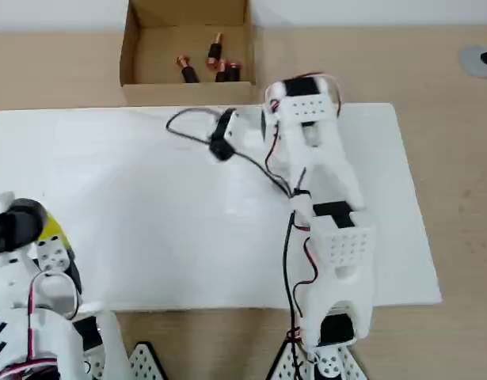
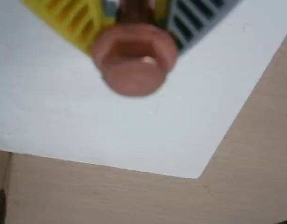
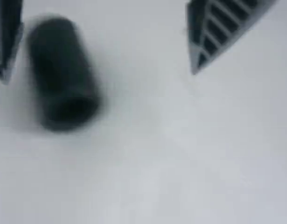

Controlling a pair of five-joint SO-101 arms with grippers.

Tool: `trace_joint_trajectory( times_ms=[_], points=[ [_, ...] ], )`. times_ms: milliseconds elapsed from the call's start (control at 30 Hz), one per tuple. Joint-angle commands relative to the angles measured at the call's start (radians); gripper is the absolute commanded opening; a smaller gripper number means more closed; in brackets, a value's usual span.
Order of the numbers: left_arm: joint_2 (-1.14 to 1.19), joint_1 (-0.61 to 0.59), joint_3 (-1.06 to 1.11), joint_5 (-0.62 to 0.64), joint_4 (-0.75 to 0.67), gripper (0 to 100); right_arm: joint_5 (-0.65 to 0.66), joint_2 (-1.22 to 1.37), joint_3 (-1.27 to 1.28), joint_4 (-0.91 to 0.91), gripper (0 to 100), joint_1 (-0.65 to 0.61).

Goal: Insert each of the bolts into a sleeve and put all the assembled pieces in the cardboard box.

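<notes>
The copper bolt (image 2: 134, 58) sat pinched, head outward, between the yellow and dark fingers of the left gripper (image 2: 134, 28). It hung over the white sheet (image 2: 87, 126) near its corner, with bare table (image 2: 134, 200) beyond the edge. The black sleeve (image 3: 64, 74) lay on its side between the spread fingers of the right gripper (image 3: 99, 72), just beside one finger (image 3: 5, 42), with open sheet toward the other. Beyond those fingers the cardboard box (image 1: 131, 55) held a few assembled pieces (image 1: 214, 54).

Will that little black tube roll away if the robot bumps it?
Probably, yes. The black sleeve is round and lies on its side on the smooth white sheet, so a nudge could roll it. Its straight walls suggest it stays stiff when squeezed.
</notes>
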Motion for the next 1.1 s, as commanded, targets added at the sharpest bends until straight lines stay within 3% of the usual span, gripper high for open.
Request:
trace_joint_trajectory(
  times_ms=[0, 467, 700, 1067],
  points=[
    [-0.025, 0.017, 0.005, -0.012, -0.029, 1, 0.015, -0.074, 0.084, -0.031, 28.8, -0.008],
    [-0.028, 0.011, -0.003, -0.021, -0.029, 1, 0.014, -0.059, 0.295, -0.201, 28.4, -0.007],
    [-0.030, 0.009, -0.003, -0.054, -0.029, 1, 0.014, 0.018, 0.282, -0.201, 17.5, 0.008],
    [-0.030, 0.009, -0.005, -0.054, -0.043, 1, -0.020, 0.018, 0.282, -0.204, 17.0, 0.004]
  ],
)
